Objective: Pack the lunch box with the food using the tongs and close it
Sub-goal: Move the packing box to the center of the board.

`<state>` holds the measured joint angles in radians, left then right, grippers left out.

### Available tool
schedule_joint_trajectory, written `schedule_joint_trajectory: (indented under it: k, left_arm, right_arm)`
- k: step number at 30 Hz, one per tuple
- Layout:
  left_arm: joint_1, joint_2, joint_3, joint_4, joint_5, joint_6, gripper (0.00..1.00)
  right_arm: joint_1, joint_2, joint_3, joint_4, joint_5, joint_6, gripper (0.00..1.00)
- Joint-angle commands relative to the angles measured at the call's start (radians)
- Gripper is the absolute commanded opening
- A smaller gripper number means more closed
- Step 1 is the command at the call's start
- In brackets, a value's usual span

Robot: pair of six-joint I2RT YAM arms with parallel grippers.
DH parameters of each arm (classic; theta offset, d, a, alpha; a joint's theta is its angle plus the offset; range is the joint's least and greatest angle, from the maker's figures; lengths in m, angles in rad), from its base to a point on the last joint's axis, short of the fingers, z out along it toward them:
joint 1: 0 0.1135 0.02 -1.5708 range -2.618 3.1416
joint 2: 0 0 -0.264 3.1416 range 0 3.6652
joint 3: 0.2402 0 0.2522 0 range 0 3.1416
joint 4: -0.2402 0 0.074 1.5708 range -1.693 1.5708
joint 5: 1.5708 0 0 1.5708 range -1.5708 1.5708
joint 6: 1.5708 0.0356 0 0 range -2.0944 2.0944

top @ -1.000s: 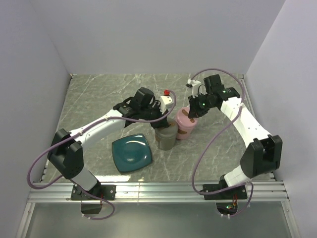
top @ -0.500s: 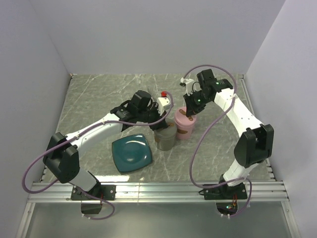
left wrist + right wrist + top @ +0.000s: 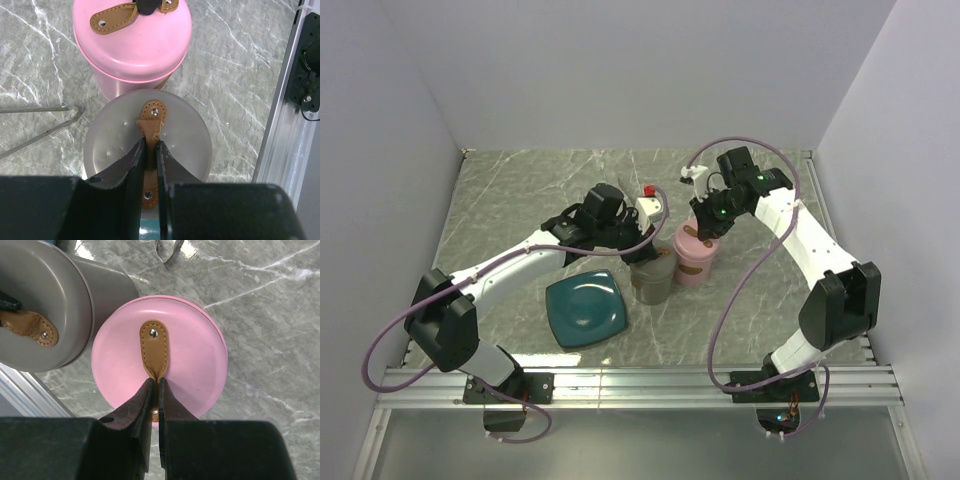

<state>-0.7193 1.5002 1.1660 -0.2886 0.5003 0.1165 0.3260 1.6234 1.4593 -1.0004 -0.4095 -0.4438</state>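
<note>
The lunch box stands as two round tins side by side, a grey one [image 3: 655,280] and a pink one [image 3: 695,258]. Each lid carries a brown leather strap. My left gripper [image 3: 150,142] is shut on the grey lid's strap [image 3: 151,117], straight above the grey lid [image 3: 187,145]. Over the pink lid [image 3: 195,355], my right gripper [image 3: 155,382] pinches that lid's strap [image 3: 154,345]. The silver tongs [image 3: 45,109] lie on the table beside the tins, held by neither gripper. The food is out of view.
A teal square plate [image 3: 585,308] with nothing on it lies left of the grey tin. An aluminium rail [image 3: 640,380] runs along the near edge. Walls close in the marble table [image 3: 520,190] at the back and both sides.
The right arm's wrist and elbow have swung left and back while its gripper stays on the pink lid's strap. The left arm has shifted slightly, still gripping the grey lid's strap.
</note>
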Motion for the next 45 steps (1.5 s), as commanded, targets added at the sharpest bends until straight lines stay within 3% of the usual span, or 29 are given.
schedule_joint_trajectory:
  k: [1, 7, 18, 24, 30, 38, 40, 45]
  left_arm:
    - [0.001, 0.003, -0.020, -0.101, -0.006, 0.014, 0.18]
    - [0.000, 0.031, 0.001, -0.073, -0.048, 0.005, 0.19]
    - [0.001, 0.063, 0.020, -0.009, -0.282, -0.043, 0.20]
    - [0.001, 0.091, 0.032, 0.012, -0.328, -0.044, 0.20]
    - [0.000, 0.088, 0.026, 0.034, -0.250, -0.043, 0.25]
    - [-0.042, 0.043, -0.034, 0.020, -0.324, 0.043, 0.24]
    - [-0.042, 0.042, -0.042, 0.006, -0.338, 0.043, 0.27]
    - [-0.042, 0.042, -0.023, -0.012, -0.332, 0.028, 0.44]
  right_arm:
    - [-0.002, 0.107, -0.191, -0.437, 0.176, -0.064, 0.00]
    - [-0.002, 0.089, -0.235, -0.435, 0.137, -0.067, 0.00]
    - [-0.002, 0.144, -0.151, -0.428, 0.058, -0.041, 0.00]
    - [-0.004, 0.153, -0.134, -0.432, 0.044, -0.036, 0.00]
    - [-0.004, 0.156, -0.103, -0.431, 0.032, -0.027, 0.05]
    - [-0.004, 0.162, -0.080, -0.438, 0.014, -0.018, 0.14]
    - [-0.005, 0.161, -0.073, -0.440, 0.014, -0.016, 0.18]
    - [-0.004, 0.155, -0.057, -0.440, 0.015, -0.013, 0.25]
